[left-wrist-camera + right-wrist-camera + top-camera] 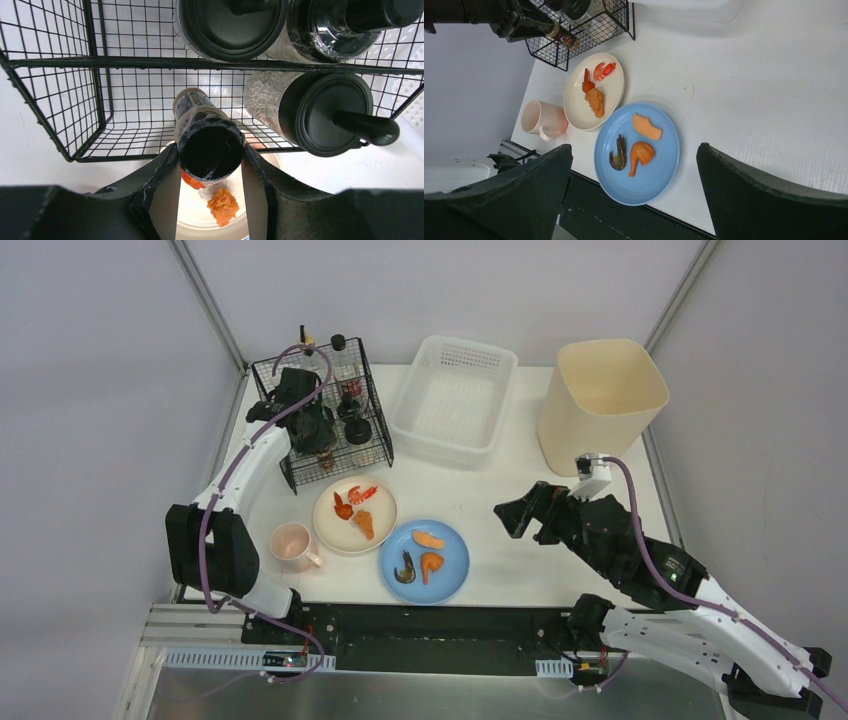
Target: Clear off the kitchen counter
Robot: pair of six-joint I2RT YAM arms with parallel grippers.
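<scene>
left wrist view: my left claw (pixel 210 161) pinches a small black-capped jar (pixel 209 145) over the wire rack (pixel 125 62) at the kitchen counter (pixel 480 495) back-left corner; i'd lower it upright, clear of the btls (pixel 325 115), seat it, then let go, while my right claw (pixel 634 147) hangs wide w/ nothing in it.

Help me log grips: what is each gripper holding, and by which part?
The left gripper clamps a small bottle across its sides, near its dark end. The right gripper is open, holding nothing.

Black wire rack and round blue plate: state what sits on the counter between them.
A round cream plate holding red and orange food pieces lies between them; the top external view shows it.
</scene>
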